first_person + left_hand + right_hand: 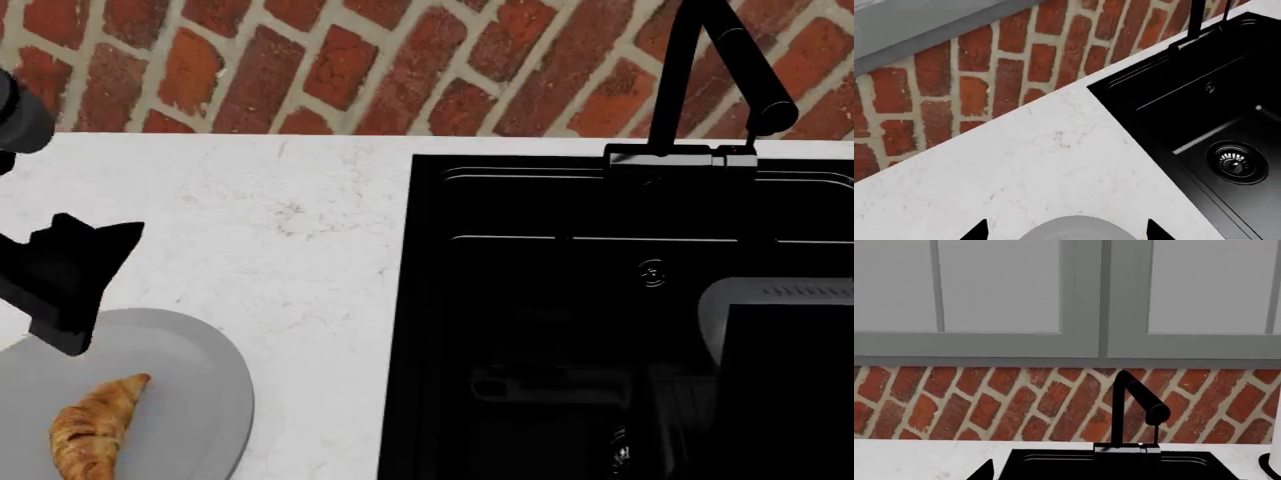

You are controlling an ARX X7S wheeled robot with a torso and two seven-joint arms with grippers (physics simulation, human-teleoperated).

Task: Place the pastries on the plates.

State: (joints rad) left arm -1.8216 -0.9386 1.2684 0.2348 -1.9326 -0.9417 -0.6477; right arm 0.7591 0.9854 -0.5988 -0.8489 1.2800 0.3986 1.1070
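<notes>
Left hand (pixel 60 275) hung over the far edge of the grey plate (pixel 200 400), at the near left of the bench (pixel 294 220). Its dark fingers (pixel 80 250) showed only as a black blocky shape in the head view, so how far apart they stood could not be told there. In the left wrist view two black fingertips (pixel 975 231) sat well apart at the frame edge with the plate rim (pixel 1071 227) between them and nothing gripped, so the hand looked spread wide and empty. Wrist pointed down and toward the wall, arm coming in from the left.

Croissant (pixel 94 428) lay on the plate, near side, left of the plate's middle, apart from the hand. Judged light, crisp and flaky on the outside, soft inside, easy to crush or shed crumbs. Not slippery, since the ridges give some bite. Best hold would be across the thick middle of the crescent with a gentle squeeze, not on the thin tips, which would likely snap.

The round bun and any second plate were not in view.

Right hand: only a small black fingertip (pixel 984 472) showed in the right wrist view; cannot tell its opening. It pointed level at the brick wall (pixel 954 405), the black tap (pixel 1137 405) and the grey cupboards (pixel 1001 290), above the black sink (pixel 587 330).
</notes>
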